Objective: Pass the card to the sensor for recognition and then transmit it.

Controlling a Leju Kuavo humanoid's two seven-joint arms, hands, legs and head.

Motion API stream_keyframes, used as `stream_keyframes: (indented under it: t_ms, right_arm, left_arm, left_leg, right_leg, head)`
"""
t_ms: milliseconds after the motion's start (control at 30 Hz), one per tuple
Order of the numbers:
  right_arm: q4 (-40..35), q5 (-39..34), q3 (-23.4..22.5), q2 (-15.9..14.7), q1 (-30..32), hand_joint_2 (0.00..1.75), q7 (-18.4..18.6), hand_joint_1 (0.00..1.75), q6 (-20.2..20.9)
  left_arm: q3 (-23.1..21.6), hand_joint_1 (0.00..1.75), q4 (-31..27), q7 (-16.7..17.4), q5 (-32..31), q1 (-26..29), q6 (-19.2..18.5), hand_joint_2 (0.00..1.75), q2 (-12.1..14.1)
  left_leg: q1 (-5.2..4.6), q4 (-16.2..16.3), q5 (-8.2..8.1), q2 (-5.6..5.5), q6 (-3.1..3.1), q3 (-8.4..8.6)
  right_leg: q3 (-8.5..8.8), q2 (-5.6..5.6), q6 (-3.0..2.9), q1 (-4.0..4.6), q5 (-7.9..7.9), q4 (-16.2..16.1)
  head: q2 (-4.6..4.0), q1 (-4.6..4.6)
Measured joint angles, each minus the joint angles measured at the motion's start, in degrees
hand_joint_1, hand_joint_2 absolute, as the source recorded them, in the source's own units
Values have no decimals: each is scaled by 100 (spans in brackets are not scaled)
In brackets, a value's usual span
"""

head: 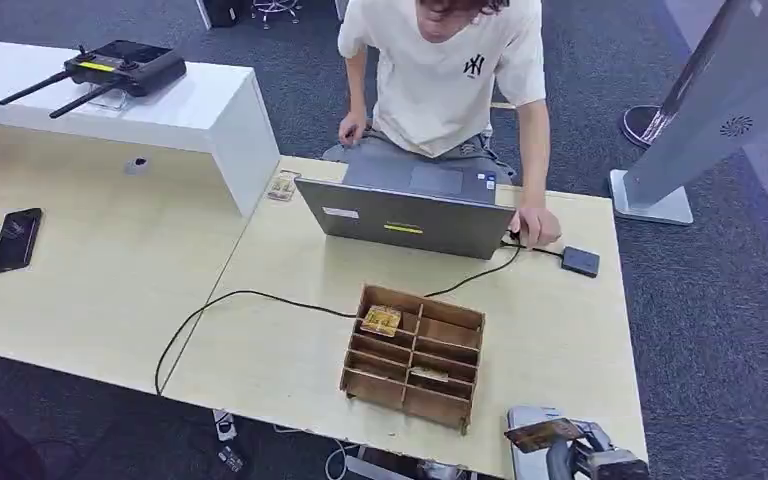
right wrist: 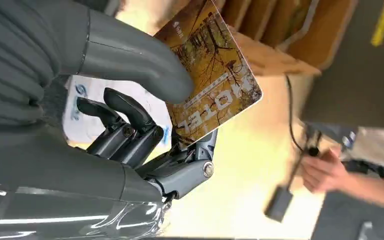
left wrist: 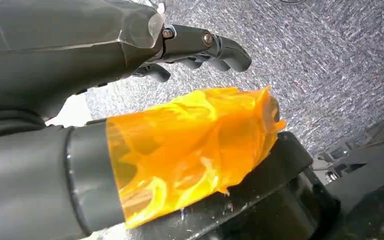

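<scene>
**Card held at lower right**

I am seeing my right robot hand (head: 585, 455) pinching the card (head: 542, 434) at the frame's lower right, just right of the wooden divider box (head: 415, 355) on the surface (head: 290, 340). My left robot hand (left wrist: 200, 47) is hanging released.

The right hand (right wrist: 130, 125) has a grey ribbed cover, a thick grey thumb and darker fingers (right wrist: 125, 112) with silver screws. Orange film wraps the left hand's (left wrist: 130, 100) thumb, beside black fingers (left wrist: 220, 50).
</scene>
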Motion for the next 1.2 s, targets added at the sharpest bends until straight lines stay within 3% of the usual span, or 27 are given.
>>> stream_keyframes:
  t_ms: [367, 600, 1000, 1200]
  right_arm:
    - [637, 608, 849, -393, -518, 175, 803, 175, -177]
    - [840, 737, 1017, -459, -689, 175, 953, 175, -186]
    - [870, 809, 825, -502, -707, 175, 997, 175, -339]
    - [761, 1045, 424, -520, -570, 175, 1041, 175, -61]
  left_arm:
    - [0, 0, -2, 17, -59, -1, -35, 0, 24]
    - [0, 0, 0, 17, -79, -2, -42, 0, 26]
    - [0, 0, -2, 18, -63, -3, -42, 0, 26]
    - [2, 0, -2, 17, -66, -2, -42, 0, 26]
  left_leg:
    - [-1, 0, 1, 0, -1, 3]
    - [-1, 0, 1, 0, -1, 4]
    - [-1, 0, 1, 0, -1, 4]
    - [-1, 1, 1, 0, 0, 3]
  right_leg:
    - [0, 0, 0, 0, 0, 0]
    - [0, 0, 0, 0, 0, 0]
    - [0, 0, 0, 0, 0, 0]
    - [0, -1, 0, -1, 0, -1]
  head:
    - [0, 0]
    - [0, 0]
    - [0, 0]
    - [0, 2]
